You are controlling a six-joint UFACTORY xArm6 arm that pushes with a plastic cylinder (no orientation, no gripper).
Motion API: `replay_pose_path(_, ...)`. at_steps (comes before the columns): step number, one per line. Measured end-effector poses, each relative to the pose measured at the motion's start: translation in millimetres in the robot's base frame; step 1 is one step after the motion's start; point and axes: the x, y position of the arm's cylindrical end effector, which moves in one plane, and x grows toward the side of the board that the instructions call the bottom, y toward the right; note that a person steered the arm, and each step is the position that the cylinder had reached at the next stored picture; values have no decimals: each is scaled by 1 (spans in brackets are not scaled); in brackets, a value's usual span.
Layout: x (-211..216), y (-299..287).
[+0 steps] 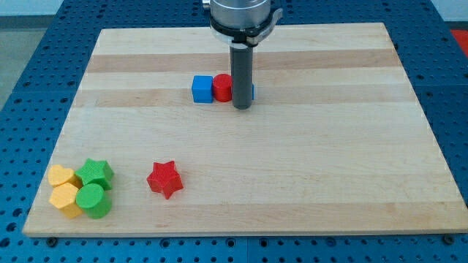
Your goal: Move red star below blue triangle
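Note:
The red star (164, 179) lies at the lower left of the wooden board (329, 161). Near the view's top centre a blue cube (202, 88) touches a red round block (222, 88). Just right of that, a blue block (252, 92) shows only as a sliver behind the rod; its shape cannot be made out. My tip (241, 107) rests on the board directly in front of that hidden blue block, right of the red round block and far above and right of the red star.
At the lower left corner sits a cluster: a yellow block (61, 176), a yellow hexagon (66, 199), a green star-like block (96, 173) and a green cylinder (93, 199). The board's edges meet a blue perforated table.

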Motion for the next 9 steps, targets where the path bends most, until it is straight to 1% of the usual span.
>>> replay_pose_path(1,31,2)
replay_pose_path(2,77,22)
replay_pose_path(3,130,22)
replay_pose_path(4,171,-14)
replay_pose_path(5,188,-76)
replay_pose_path(6,196,-130)
replay_pose_path(7,177,-134)
replay_pose_path(8,140,-122)
replay_pose_path(9,133,-121)
